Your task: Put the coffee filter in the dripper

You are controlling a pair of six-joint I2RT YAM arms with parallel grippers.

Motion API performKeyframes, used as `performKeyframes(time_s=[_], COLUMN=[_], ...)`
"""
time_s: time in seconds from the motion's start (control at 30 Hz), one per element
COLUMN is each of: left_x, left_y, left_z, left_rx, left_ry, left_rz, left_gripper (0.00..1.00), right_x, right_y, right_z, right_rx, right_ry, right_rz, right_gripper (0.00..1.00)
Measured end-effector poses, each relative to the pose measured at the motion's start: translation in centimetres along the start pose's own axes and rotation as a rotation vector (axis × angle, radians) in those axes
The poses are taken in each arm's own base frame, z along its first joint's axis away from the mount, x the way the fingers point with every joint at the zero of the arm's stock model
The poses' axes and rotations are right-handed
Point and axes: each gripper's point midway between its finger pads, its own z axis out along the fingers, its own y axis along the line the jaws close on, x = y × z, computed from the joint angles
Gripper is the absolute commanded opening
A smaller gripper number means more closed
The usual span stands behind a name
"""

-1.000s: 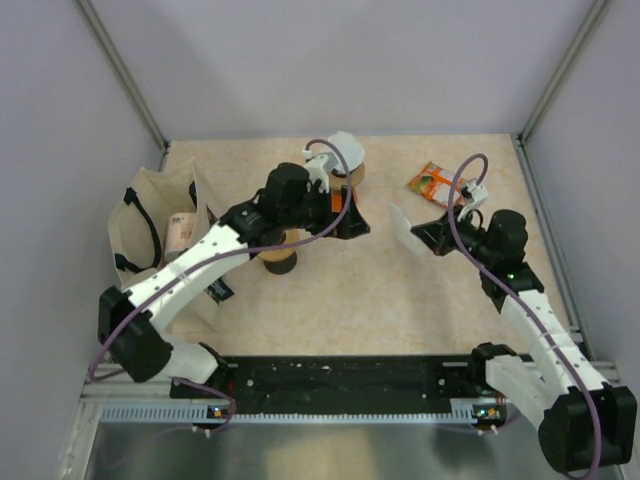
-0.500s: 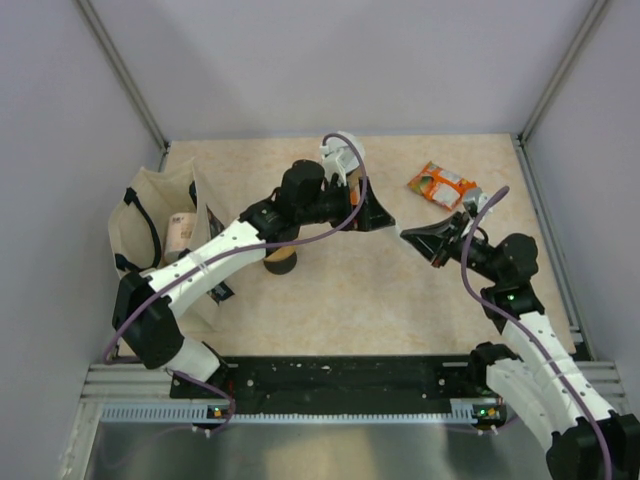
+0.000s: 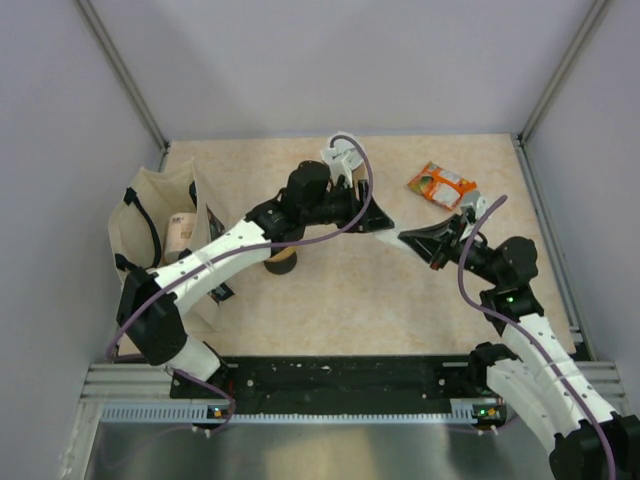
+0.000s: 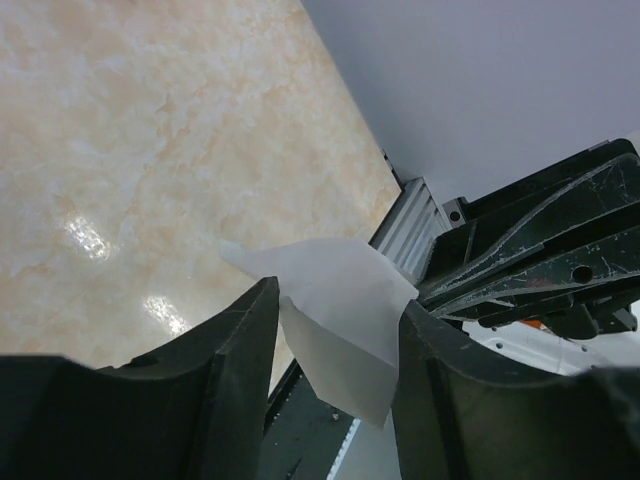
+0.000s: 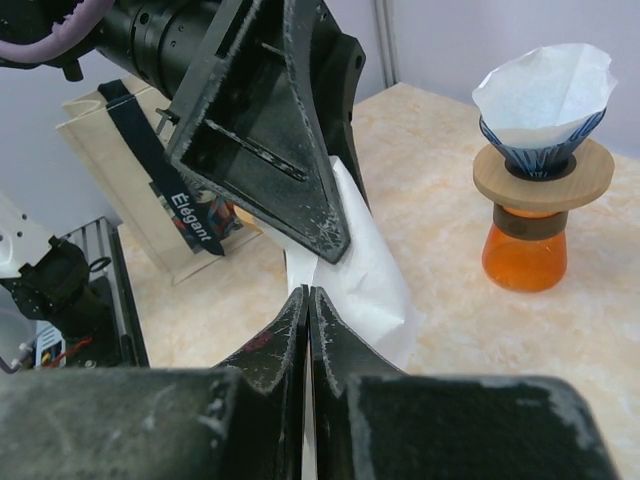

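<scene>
Above the marbled surface [image 3: 330, 290], the two arms are facing each other in mid-air, away from the blue dripper [image 5: 538, 152]. The right pincer [image 5: 307, 300] is pinching the white coffee filter [image 4: 345, 315], and the left pincer [image 4: 338, 300] is standing spread around it. The paper is looking thin, limp and easily creased, so it is probably best taken lightly by its edge.

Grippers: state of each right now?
Left gripper: open, standing around the coffee filter.
Right gripper: shut on the coffee filter.
</scene>
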Motion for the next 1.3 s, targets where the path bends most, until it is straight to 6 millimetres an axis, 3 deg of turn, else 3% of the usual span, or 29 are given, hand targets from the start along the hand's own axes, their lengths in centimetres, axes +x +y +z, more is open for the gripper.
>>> performKeyframes(time_s=[0.07, 0.23, 0.33, 0.4, 0.57, 0.67, 0.8, 1.1, 1.3], left_x=[0.3, 0.9, 0.9, 0.9, 1.0, 1.1, 1.3, 1.2, 1.2], left_y=[-0.2, -0.2, -0.2, -0.1, 0.0, 0.0, -0.2, -0.8, -0.7], left_z=[0.3, 1.0, 1.1, 1.1, 1.0, 0.8, 0.2, -0.5, -0.6], left_rx=[0.010, 0.020, 0.019, 0.020, 0.028, 0.038, 0.047, 0.064, 0.061], left_ry=[0.014, 0.041, 0.043, 0.042, 0.048, 0.052, 0.051, 0.044, 0.048], left_rz=[-0.002, -0.011, -0.009, 0.003, 0.061, 0.108, 0.156, 0.199, 0.197], left_gripper=[0.24, 0.01, 0.00, 0.00, 0.00, 0.00, 0.00, 0.00, 0.00], right_x=[0.0, 0.7, 1.4, 1.9, 2.0, 1.4, 1.2, 3.1, 3.3], right_y=[-0.1, -0.4, -0.7, -0.8, -1.1, -1.2, -1.5, -1.2, -0.7], right_z=[0.0, 0.4, 0.4, 0.4, 0.0, -0.5, -1.3, -1.5, -1.4], right_rx=[0.004, 0.004, 0.013, 0.021, 0.075, 0.121, 0.177, 0.140, 0.103], right_ry=[0.000, 0.020, 0.046, 0.068, 0.113, 0.121, 0.140, 0.227, 0.234], right_rz=[-0.001, 0.020, 0.040, 0.059, 0.084, 0.072, 0.058, 0.079, 0.082], right_gripper=[0.00, 0.00, 0.32, 0.48, 0.55, 0.56, 0.49, 0.43, 0.37])
